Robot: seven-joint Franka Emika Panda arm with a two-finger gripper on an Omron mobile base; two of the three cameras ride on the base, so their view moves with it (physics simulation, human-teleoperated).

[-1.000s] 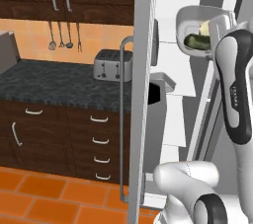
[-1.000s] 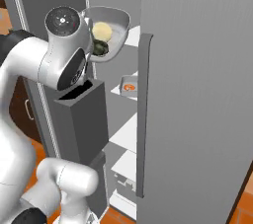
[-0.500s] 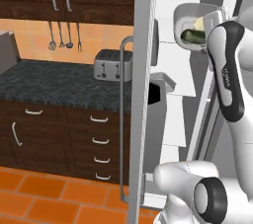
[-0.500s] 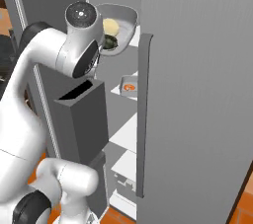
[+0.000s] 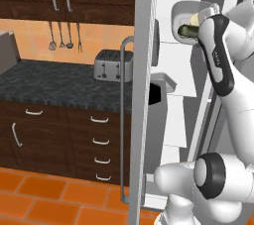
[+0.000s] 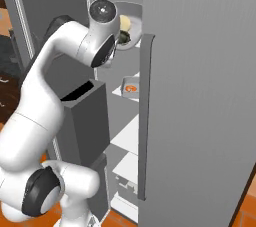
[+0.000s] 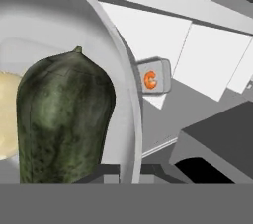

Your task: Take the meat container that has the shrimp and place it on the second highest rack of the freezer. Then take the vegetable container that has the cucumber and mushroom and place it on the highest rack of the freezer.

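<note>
A pale grey vegetable container point(image 7: 126, 85) hangs from my gripper point(image 7: 129, 171), which is shut on its rim. Inside it lie a dark green cucumber point(image 7: 64, 114) and a pale yellow mushroom point(image 7: 7, 119). The right base view shows this vegetable container point(image 6: 131, 40) held high in the open freezer, near the top rack, with the mushroom point(image 6: 125, 22) showing and my gripper point(image 6: 120, 36) at its near edge. From the left base view I see the container point(image 5: 191, 13) and the cucumber point(image 5: 187, 30) beside my forearm. The meat container with the orange shrimp point(image 6: 131, 87) point(image 7: 152, 77) rests on a lower rack.
The freezer's left door point(image 5: 144, 95) stands open with its long handle point(image 5: 122, 120) and a dark grey door bin point(image 6: 85, 121). The shut right door point(image 6: 200, 96) borders the opening. White racks point(image 6: 127, 131) step down below. A toaster point(image 5: 113, 65) sits on the dark counter point(image 5: 49, 85).
My arm has carried the vegetable container deeper into the freezer's top, rightward in the right base view. The shrimp container has stayed on its rack.
</note>
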